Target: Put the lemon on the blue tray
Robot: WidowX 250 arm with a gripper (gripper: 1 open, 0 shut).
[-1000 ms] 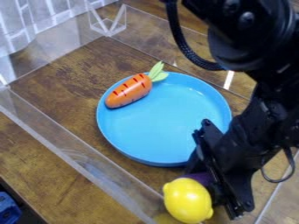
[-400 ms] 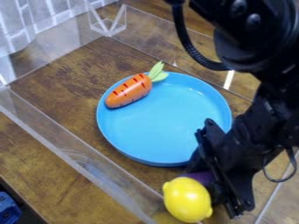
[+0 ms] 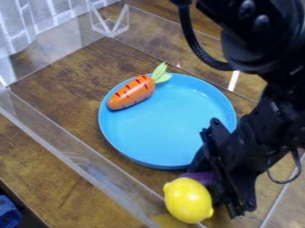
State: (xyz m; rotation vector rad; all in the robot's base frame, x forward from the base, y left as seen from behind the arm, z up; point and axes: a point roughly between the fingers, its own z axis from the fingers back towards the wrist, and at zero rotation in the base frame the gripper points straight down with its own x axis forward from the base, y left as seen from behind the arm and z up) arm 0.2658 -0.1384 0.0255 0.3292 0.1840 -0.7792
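Glossy lemon [image 3: 188, 199], smooth plastic blue tray [image 3: 161, 125], wood table [image 3: 60, 98].

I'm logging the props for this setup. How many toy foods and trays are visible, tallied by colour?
Yellow: 1, the lemon
Orange: 1, the carrot
Purple: 1, a partly hidden item behind the lemon
Blue: 1, the blue tray
Total: 4

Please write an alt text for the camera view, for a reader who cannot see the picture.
A black robot hand is closed on a purple item beside a yellow lemon at the bottom edge, just outside the rim of a round blue tray on a wooden table. An orange carrot lies on the tray's far left part.
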